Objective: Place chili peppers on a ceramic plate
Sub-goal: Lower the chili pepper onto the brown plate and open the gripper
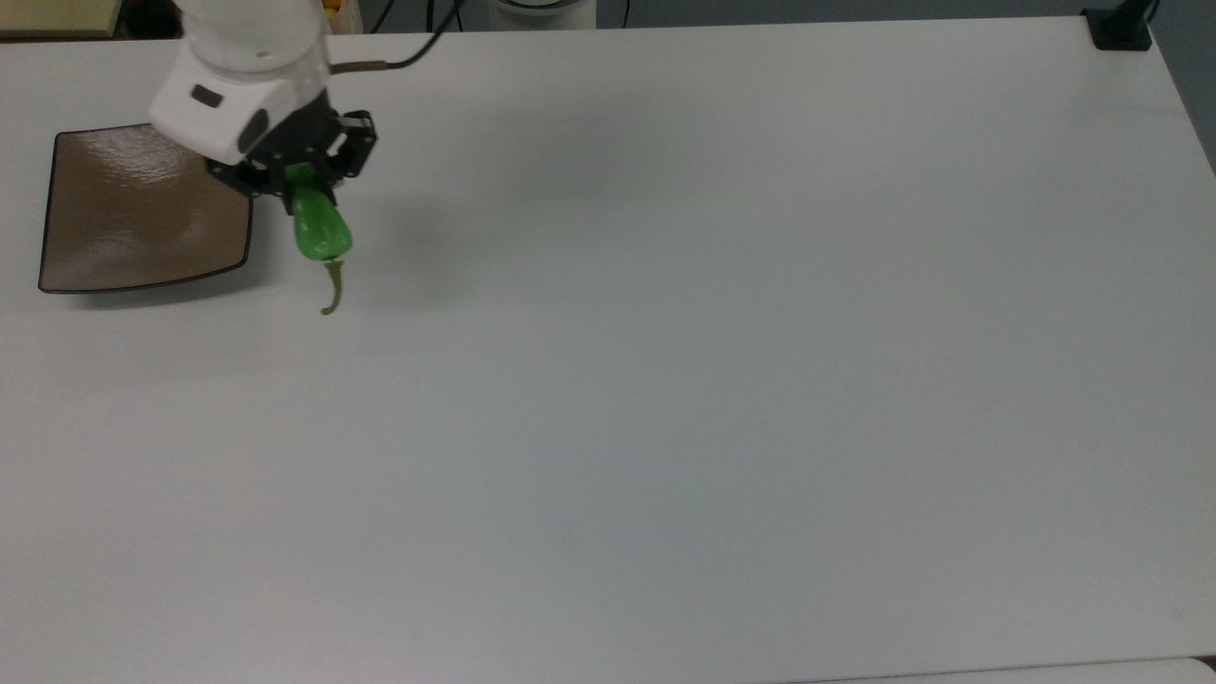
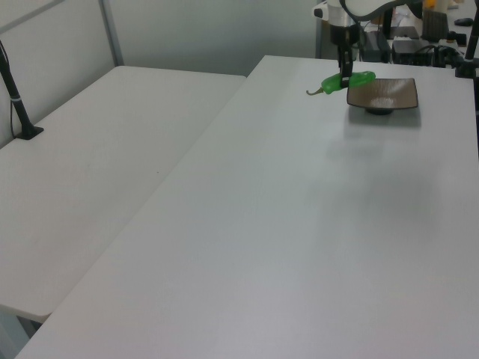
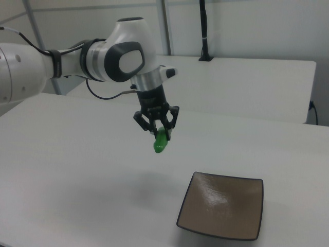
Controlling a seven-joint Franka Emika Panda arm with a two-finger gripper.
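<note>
Ceramic plate point(image 1: 133, 214) sits bare on the white table point(image 1: 722, 380), near the top view's left edge; its square, glossy brown surface with a thin dark rim carries only reflections, and the right view point(image 3: 223, 212) shows the same bare inside. The chili pepper point(image 1: 318, 231) is off the table, held in the air by the gripper point(image 1: 296, 180), whose black fingers are clamped around the pepper's middle. In the top view the green body hangs just past the plate's right edge, with the curved olive-brown stem point(image 1: 332, 288) pointing away from the arm. In the left view the pepper point(image 2: 352, 80) lies roughly level beside the plate's point(image 2: 383, 96) near rim, stem toward the left view's left. In the right view the pepper point(image 3: 161, 140) hangs well above the tabletop, up and to the right view's left of the plate. No writing or label can be read on anything.
</note>
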